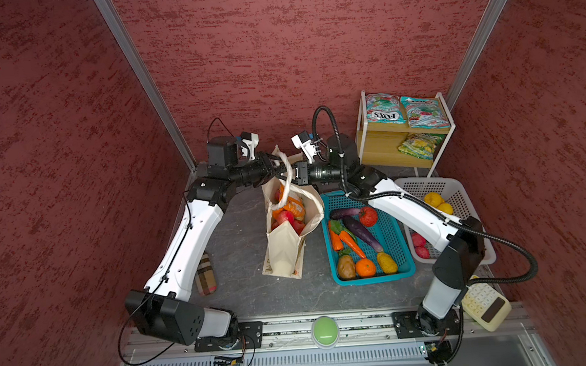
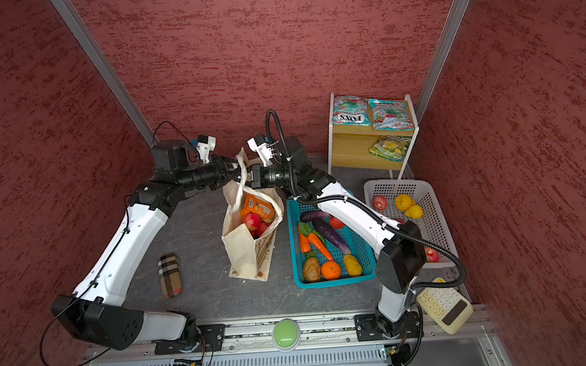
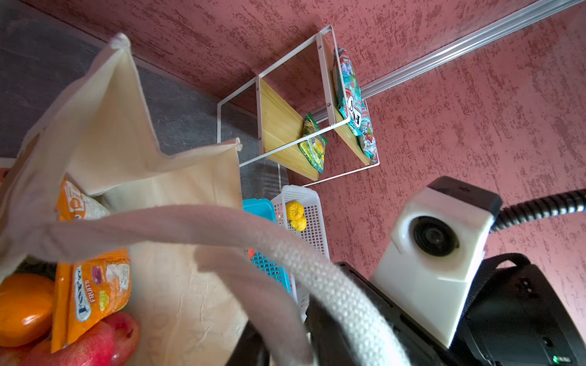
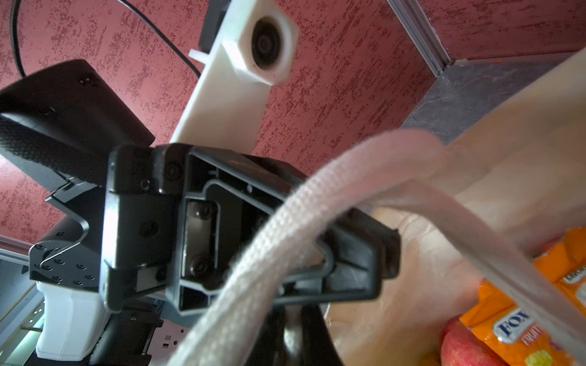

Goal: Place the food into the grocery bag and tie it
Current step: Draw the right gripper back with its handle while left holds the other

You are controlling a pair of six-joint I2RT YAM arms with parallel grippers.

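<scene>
The cream grocery bag stands open at the middle of the table. Inside it lie an orange FOX'S packet, red apples and an orange. Both grippers meet above the bag's far end, tip to tip. My left gripper is closing on one white rope handle. Facing it from the right, my right gripper is shut on a handle strand. The handles are lifted and pulled together between the two.
Right of the bag, a teal basket holds toy vegetables and an orange. Beyond it stand a white basket with lemons and apples, and a wooden shelf with sweet packets. A plaid pouch lies at the left, and a calculator at the front right.
</scene>
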